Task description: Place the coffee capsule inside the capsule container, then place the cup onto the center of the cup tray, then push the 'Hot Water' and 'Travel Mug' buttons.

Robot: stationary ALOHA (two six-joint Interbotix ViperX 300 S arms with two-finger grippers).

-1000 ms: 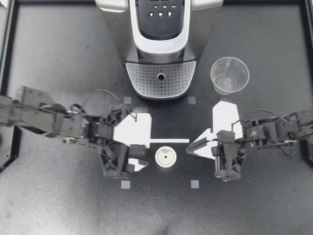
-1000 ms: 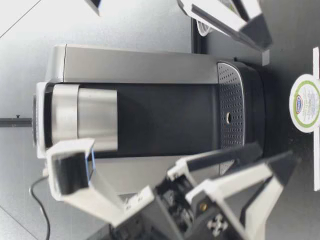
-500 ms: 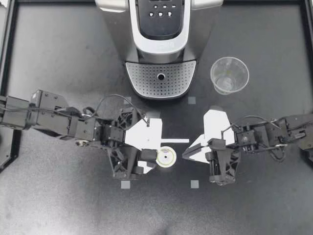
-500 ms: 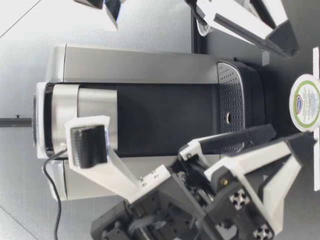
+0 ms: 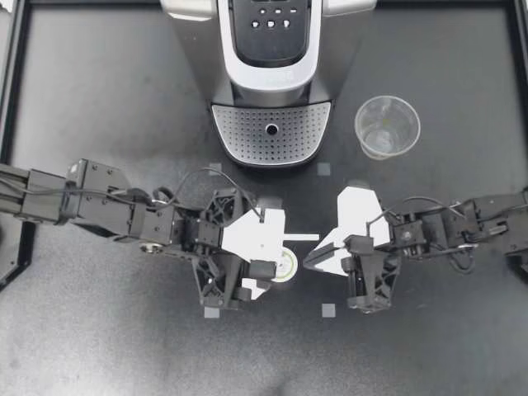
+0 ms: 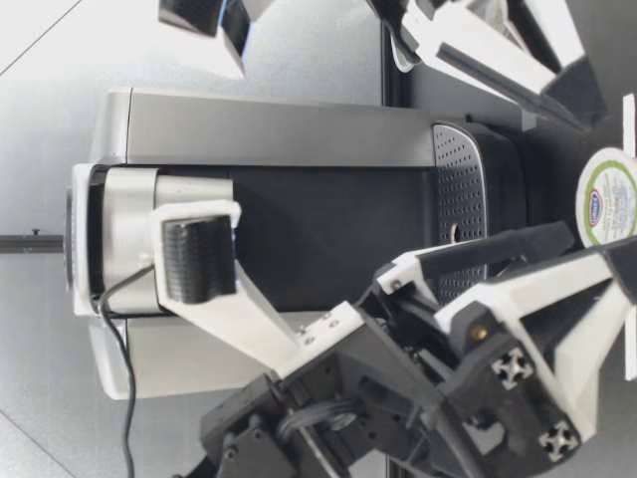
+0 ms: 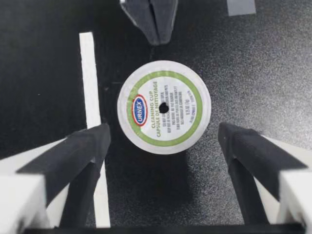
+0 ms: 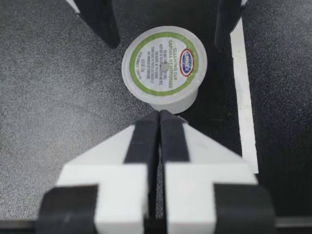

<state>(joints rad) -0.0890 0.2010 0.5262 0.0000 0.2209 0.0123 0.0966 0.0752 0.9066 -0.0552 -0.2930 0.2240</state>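
Note:
The coffee capsule [image 5: 285, 266], white with a green-ringed lid, stands upright on the black table in front of the coffee machine [image 5: 271, 49]. My left gripper [image 5: 268, 247] is open, its fingers on either side of the capsule [image 7: 164, 107] without touching it. My right gripper [image 5: 307, 259] is shut on nothing, its tip just short of the capsule [image 8: 165, 63] from the opposite side. The clear plastic cup [image 5: 387, 126] stands upright, right of the perforated cup tray [image 5: 247, 136]. The low view shows the capsule [image 6: 607, 196] between both grippers.
The machine's button panel [image 5: 271, 23] faces up at the back centre. White tape strips [image 5: 299, 238] and small grey squares [image 5: 328, 310] mark the table. A black frame [image 5: 10, 99] borders the work area. Open table lies at the front and far left.
My left arm has moved right, bringing its open fingers around the capsule. My right gripper has shifted left and a little nearer to the capsule, staying shut.

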